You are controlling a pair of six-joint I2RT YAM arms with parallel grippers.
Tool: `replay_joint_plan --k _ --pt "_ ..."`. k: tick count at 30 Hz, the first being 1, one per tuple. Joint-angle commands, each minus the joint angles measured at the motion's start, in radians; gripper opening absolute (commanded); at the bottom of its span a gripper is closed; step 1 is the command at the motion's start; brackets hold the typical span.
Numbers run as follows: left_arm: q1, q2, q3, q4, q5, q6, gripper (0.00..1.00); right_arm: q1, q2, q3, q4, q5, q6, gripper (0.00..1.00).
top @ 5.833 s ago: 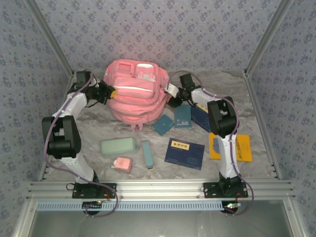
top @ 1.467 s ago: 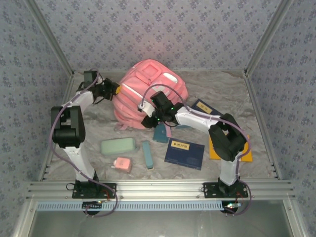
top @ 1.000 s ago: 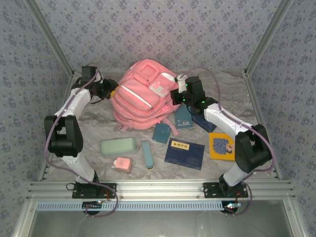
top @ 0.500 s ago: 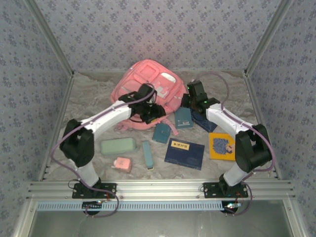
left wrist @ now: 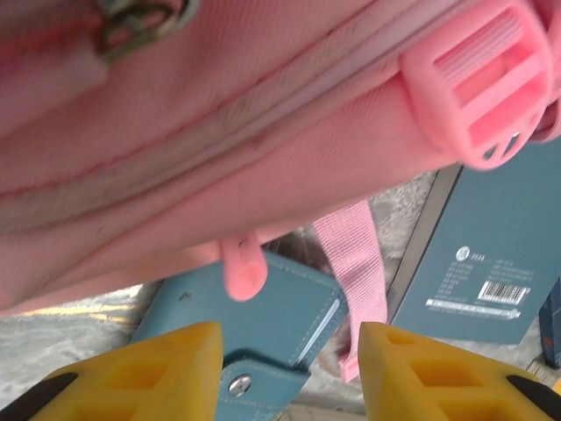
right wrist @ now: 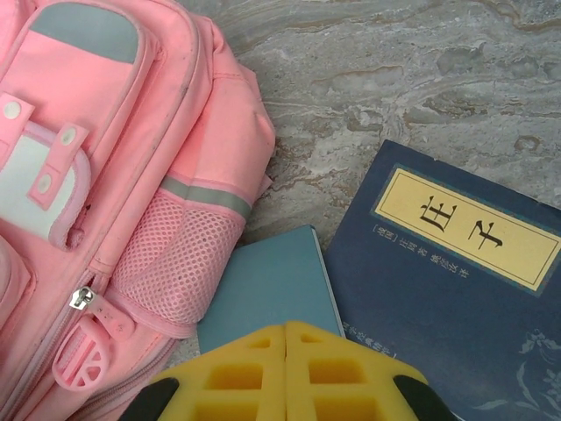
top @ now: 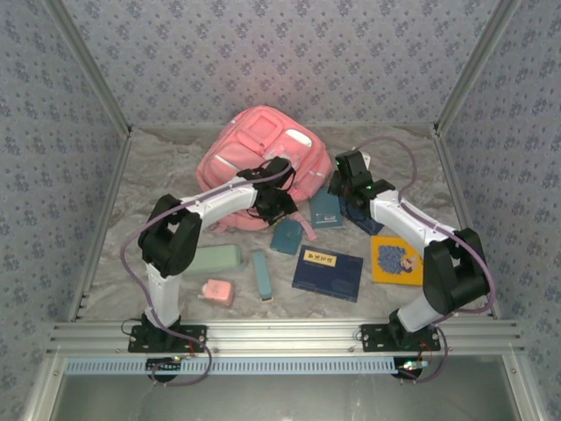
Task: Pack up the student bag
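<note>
**Both arms crowd the bag's lower corner**

The bag [top: 250, 153] sits at the desk's [top: 412, 153] 12 o'clock, front pockets up. The left fingers [left wrist: 175, 364] stand apart with nothing between them, low at the bag's 5 o'clock edge. A zip pull [left wrist: 244, 267], a loose strap [left wrist: 352, 263] and a teal wallet [left wrist: 263, 329] all crowd that gap. The right fingers [right wrist: 285, 346] are pressed together, empty, over a teal book [right wrist: 263, 281] at the bag's 3 o'clock, with a navy book [right wrist: 456, 263] beside it.

The danger as I read it: closing now, the left could pinch strap or wallet instead of the pull, then drag the soft bag across the books. The teal book's corner seems tucked under the mesh pocket [right wrist: 175, 263] — a nudge from shut tips could shove it deeper.
</note>
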Motion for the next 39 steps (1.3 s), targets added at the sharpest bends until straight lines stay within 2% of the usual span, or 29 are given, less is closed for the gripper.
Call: replay_joint_plan --k 1,5,10,16,25,31,36,39 --pt "0.017 0.032 0.022 -0.009 -0.047 -0.04 0.42 -0.008 -0.029 -0.022 0.015 0.022 0.019 0.07" --pt "0.027 0.057 0.03 -0.013 -0.041 -0.045 0.39 -0.017 -0.029 -0.03 0.029 0.015 0.022 0.07" --pt "0.023 0.064 0.006 0.009 -0.051 -0.061 0.38 -0.023 -0.018 -0.041 0.058 -0.009 0.021 0.07" --pt "0.023 0.123 0.054 0.003 -0.076 -0.043 0.38 -0.022 0.004 -0.05 0.095 -0.051 0.025 0.07" --pt "0.021 0.165 0.082 -0.069 -0.207 0.035 0.15 -0.022 0.011 -0.06 0.117 -0.099 0.019 0.06" --pt "0.023 0.151 0.078 -0.105 -0.225 0.096 0.01 -0.02 0.02 -0.062 0.132 -0.108 0.004 0.05" --pt "0.028 0.088 0.083 -0.133 -0.237 0.164 0.0 -0.021 0.022 -0.054 0.144 -0.208 -0.053 0.09" --pt "0.03 0.045 0.057 -0.134 -0.224 0.199 0.0 -0.022 0.047 -0.015 0.145 -0.292 -0.087 0.17"
